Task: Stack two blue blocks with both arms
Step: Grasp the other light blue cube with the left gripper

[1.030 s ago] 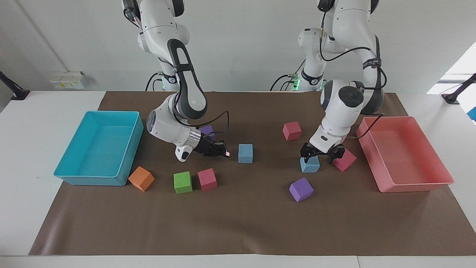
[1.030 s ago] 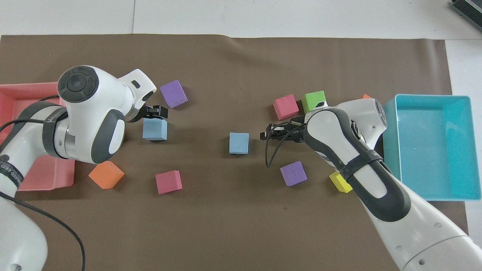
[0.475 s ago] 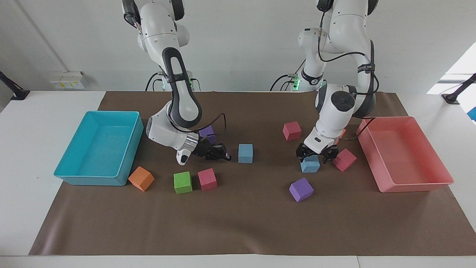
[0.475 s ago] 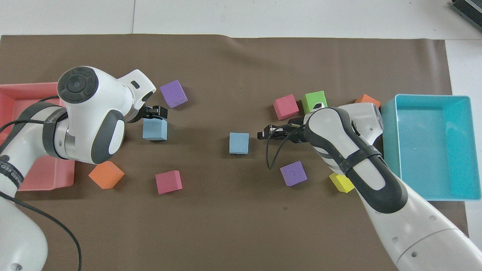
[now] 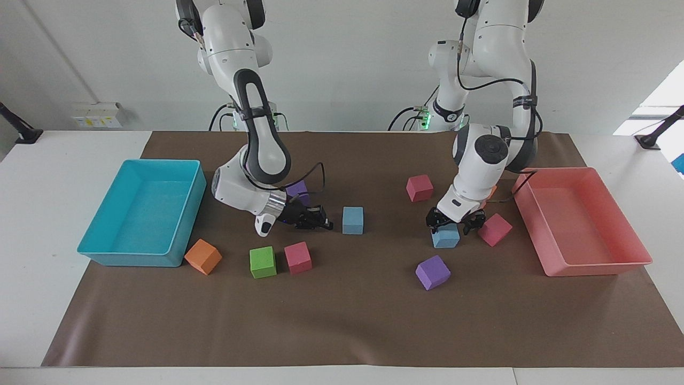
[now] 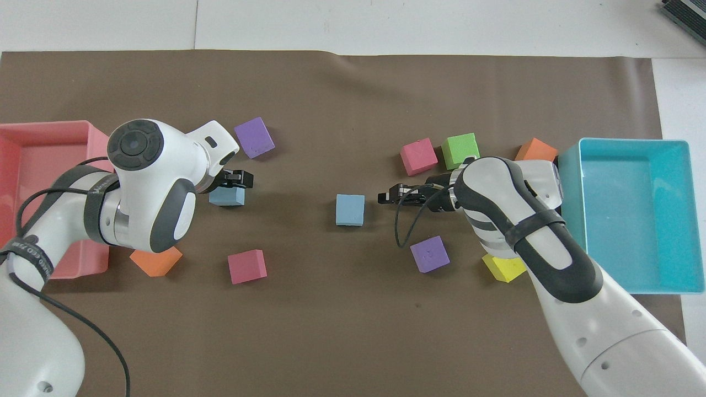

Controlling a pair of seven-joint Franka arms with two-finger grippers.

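Observation:
One blue block [image 5: 445, 237] lies toward the left arm's end of the table, near the pink tray. My left gripper [image 5: 454, 223] hangs open low over it, a finger at each side of the block's top; in the overhead view the left gripper [image 6: 234, 179] and wrist cover part of this blue block [image 6: 227, 197]. The other blue block [image 5: 352, 220] sits near the middle of the mat. My right gripper [image 5: 324, 223] is shut, low and slanting down, its tip a short gap from that block [image 6: 350, 209] on the right arm's side. The right gripper [image 6: 386, 197] holds nothing.
A turquoise tray [image 5: 133, 259] stands at the right arm's end, a pink tray [image 5: 593, 264] at the left arm's end. Loose cubes lie around: purple [image 5: 433, 271], purple, pink [image 5: 495, 229], pink [image 5: 419, 187], pink [image 5: 297, 257], green [image 5: 263, 262], orange [image 5: 203, 256], orange, yellow [image 6: 504, 267].
The left arm's wrist has drawn in over its blue block, with the gripper still open. The right gripper has crept slightly toward the middle blue block. No block has moved.

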